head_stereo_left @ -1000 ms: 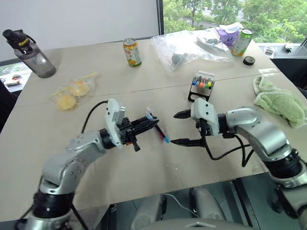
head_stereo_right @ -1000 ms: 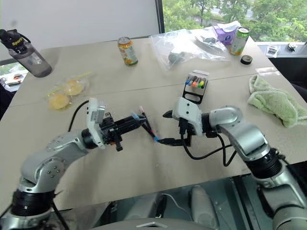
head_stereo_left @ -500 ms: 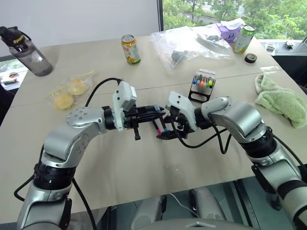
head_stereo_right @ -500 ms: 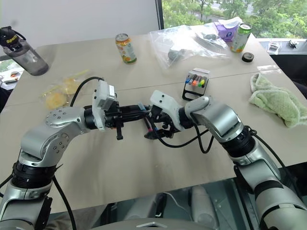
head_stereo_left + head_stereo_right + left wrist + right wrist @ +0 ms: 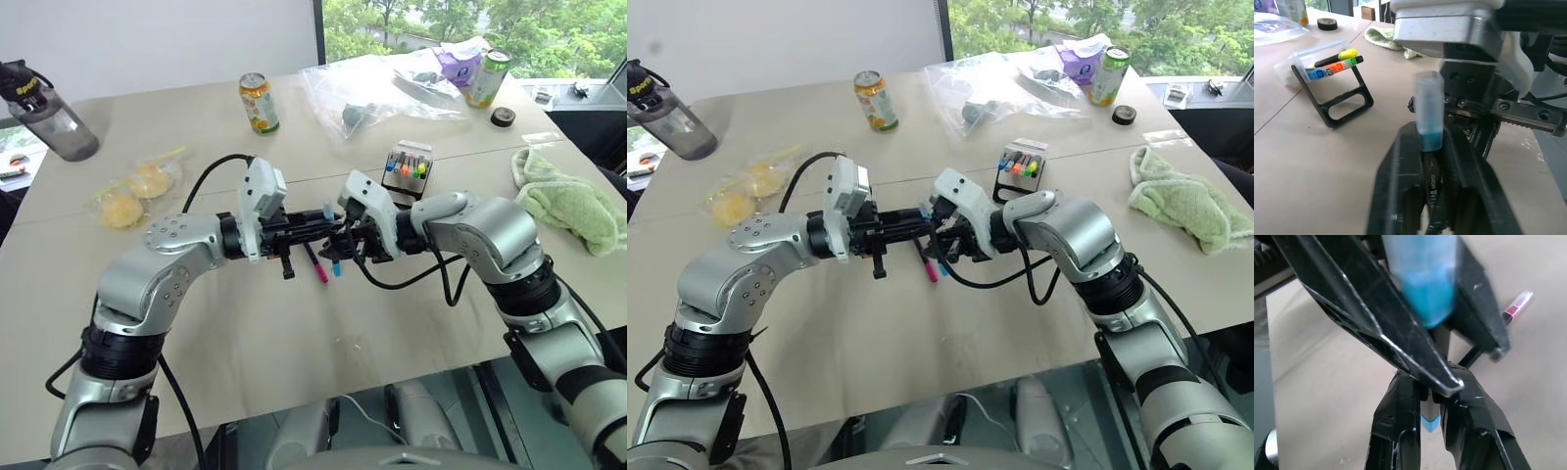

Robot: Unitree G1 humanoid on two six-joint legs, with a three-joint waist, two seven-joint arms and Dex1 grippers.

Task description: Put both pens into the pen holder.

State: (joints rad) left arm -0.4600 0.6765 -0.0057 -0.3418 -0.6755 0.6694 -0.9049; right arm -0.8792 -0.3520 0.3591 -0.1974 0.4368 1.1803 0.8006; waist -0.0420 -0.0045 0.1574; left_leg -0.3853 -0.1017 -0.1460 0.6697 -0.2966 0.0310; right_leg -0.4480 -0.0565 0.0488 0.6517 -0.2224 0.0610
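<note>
The two claws meet above the middle of the pale beige surface, apparently to pass one pen from one arm to the other. The left claw, two black fingers on a silver arm, has the slim black-barrelled pen with the light blue translucent end standing between its fingers; the left wrist view shows the barrel wedged there, with small white print on it too fine to read. The right claw is closed on the same pen's barrel lower down, its taped black fingers pinching just under the left claw's tips. Both grip it at once, which fits a handover: the right arm is the one nearer the holder. Whether the left claw is already easing off cannot be told.

The second slim black pen, with the pink end, hangs tilted beneath the left claw, close above the surface; what carries it cannot be made out.

The pen holder, a small black box-shaped rack with a white top edge, stands well apart behind the right arm, already stocked with short coloured-cap markers.

An orange drink can and a green-topped can carry labels that are not legible.
</note>
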